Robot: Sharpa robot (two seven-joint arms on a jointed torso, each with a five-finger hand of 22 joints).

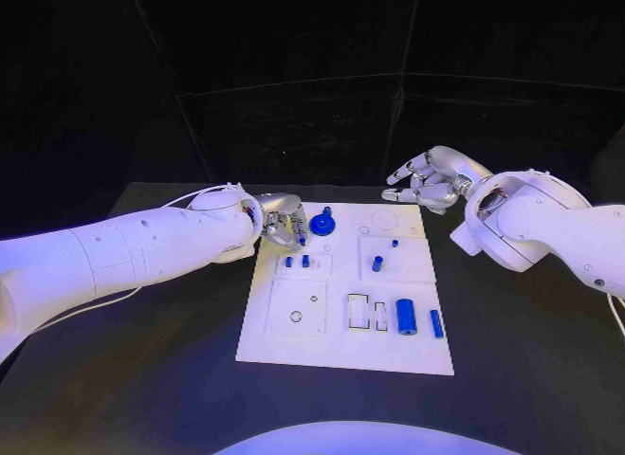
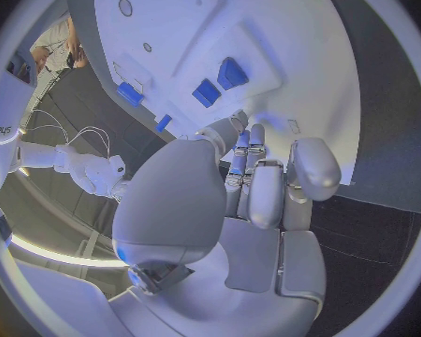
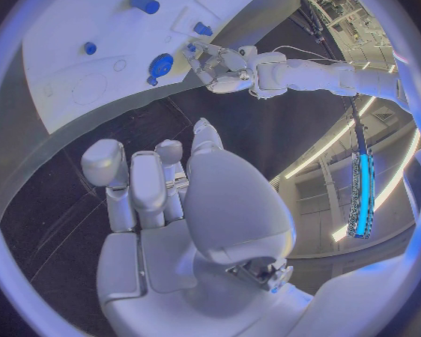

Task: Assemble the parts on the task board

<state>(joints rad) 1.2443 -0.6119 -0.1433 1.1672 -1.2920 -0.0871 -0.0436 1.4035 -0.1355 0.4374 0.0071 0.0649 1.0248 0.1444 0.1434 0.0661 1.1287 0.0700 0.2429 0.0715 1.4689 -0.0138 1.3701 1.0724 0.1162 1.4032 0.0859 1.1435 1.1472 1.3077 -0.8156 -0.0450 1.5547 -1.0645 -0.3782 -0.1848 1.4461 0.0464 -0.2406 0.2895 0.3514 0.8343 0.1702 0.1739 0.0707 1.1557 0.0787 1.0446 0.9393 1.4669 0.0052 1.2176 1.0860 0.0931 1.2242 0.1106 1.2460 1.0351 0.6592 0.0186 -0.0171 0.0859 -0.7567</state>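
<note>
The white task board (image 1: 395, 349) lies mid-table. On it are a round blue disc with a knob (image 1: 321, 224), two small blue pieces (image 1: 297, 261), a blue peg (image 1: 376, 263), a blue cylinder (image 1: 407, 317) and a thin blue bar (image 1: 436, 323). My left hand (image 1: 283, 220) hovers at the board's far left corner, beside the disc (image 3: 159, 65). Its fingers (image 2: 252, 172) are curled together, and a tiny blue piece (image 3: 191, 47) sits at their tips; whether they pinch it is unclear. My right hand (image 1: 429, 180) hangs past the far right corner, fingers (image 3: 140, 183) apart and holding nothing.
Empty recesses show on the board: a square plate with a hole (image 1: 296, 308) and a rectangular slot (image 1: 358, 311). Black table (image 1: 148, 379) surrounds the board. My right forearm (image 1: 559, 227) stands to the board's right.
</note>
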